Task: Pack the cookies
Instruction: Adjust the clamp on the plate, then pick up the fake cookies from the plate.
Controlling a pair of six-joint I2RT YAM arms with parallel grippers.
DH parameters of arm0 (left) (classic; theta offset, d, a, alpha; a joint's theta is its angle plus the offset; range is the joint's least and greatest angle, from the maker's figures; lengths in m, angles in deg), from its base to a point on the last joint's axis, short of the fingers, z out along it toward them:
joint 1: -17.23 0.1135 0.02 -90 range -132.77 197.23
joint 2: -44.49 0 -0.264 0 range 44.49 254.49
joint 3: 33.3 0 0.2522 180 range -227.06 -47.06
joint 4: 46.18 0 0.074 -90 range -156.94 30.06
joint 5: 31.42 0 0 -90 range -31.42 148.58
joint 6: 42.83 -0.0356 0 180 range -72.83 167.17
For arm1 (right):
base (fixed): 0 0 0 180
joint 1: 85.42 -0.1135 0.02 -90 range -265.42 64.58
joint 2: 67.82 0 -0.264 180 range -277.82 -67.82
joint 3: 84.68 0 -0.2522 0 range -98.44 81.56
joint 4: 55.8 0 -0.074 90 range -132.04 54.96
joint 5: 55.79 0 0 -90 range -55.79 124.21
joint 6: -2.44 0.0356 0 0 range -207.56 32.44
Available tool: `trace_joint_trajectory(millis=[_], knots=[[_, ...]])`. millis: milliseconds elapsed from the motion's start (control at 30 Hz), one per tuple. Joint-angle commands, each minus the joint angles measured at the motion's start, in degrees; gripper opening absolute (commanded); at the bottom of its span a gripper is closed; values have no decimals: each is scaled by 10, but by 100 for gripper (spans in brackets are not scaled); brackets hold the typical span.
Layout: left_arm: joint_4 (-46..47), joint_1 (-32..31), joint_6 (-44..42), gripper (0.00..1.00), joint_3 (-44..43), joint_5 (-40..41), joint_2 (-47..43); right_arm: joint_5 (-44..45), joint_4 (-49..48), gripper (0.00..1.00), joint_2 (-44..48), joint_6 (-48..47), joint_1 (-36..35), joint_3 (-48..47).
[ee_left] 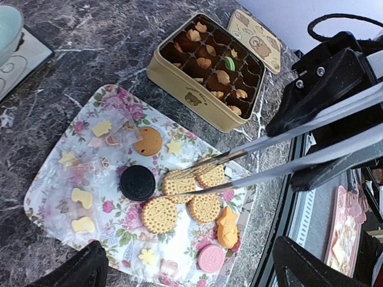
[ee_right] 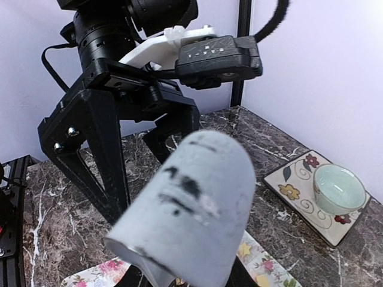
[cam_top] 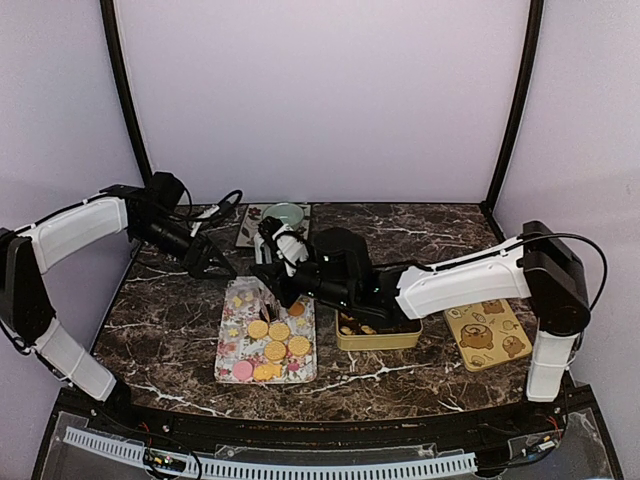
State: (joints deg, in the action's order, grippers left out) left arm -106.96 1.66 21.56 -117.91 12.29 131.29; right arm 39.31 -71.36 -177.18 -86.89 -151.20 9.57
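Slanting tongs (ee_left: 335, 115) across the cookies (ee_left: 159, 214)

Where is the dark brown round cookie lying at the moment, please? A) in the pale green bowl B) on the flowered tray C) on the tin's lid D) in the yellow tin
B: the dark brown cookie lies on the flowered tray, beside the round golden cookies that the tongs reach toward.

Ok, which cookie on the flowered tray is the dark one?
The round black cookie beside the golden round biscuits on the floral tray; every other piece there is golden, yellow, orange or pink.
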Motion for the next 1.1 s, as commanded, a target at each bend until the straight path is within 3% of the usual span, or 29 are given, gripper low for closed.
trace_joint_trajectory(millis=[0,233,633,1067], knots=[[-24,55,9,99,-21,5,-35,42,-87,29,36,-32,2,11],[-32,111,-10,99,2,10,-56,81,-105,30,30,-43,8,35],[5,118,-15,99,40,28,-100,123,-184,38,23,-36,9,106],[-5,118,-15,99,35,9,-86,131,-241,39,-2,-43,19,122]])
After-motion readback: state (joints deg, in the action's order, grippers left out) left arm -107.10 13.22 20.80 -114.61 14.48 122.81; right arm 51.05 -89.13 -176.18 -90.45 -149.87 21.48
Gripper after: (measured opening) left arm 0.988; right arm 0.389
